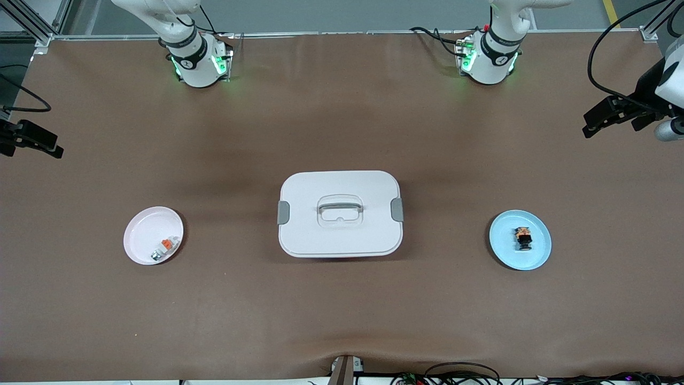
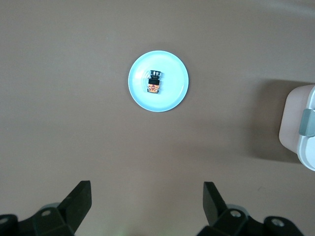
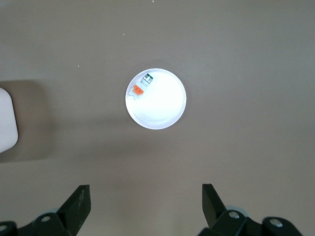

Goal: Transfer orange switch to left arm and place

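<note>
A small black piece with an orange face lies on its side on a light blue plate (image 1: pixel 537 256) (image 2: pixel 172 96) toward the left arm's end of the table. My left gripper (image 2: pixel 147 189) hangs high over the bare table near that plate, open, with nothing between its fingers. My right gripper (image 3: pixel 146 191) is also open and empty, high over the table near a white plate (image 1: pixel 140 238) (image 3: pixel 162 110) at the right arm's end. The big white box (image 1: pixel 340 235) with grey latches stands in the middle of the table, between the two plates.
The orange switch, white-grey with an orange tab (image 1: pixel 165 247) (image 3: pixel 140 87), lies in the white plate. A corner of the box (image 2: pixel 301 128) (image 3: pixel 7 120) shows in each wrist view. Brown table surface (image 1: pixel 342 321) stretches all around.
</note>
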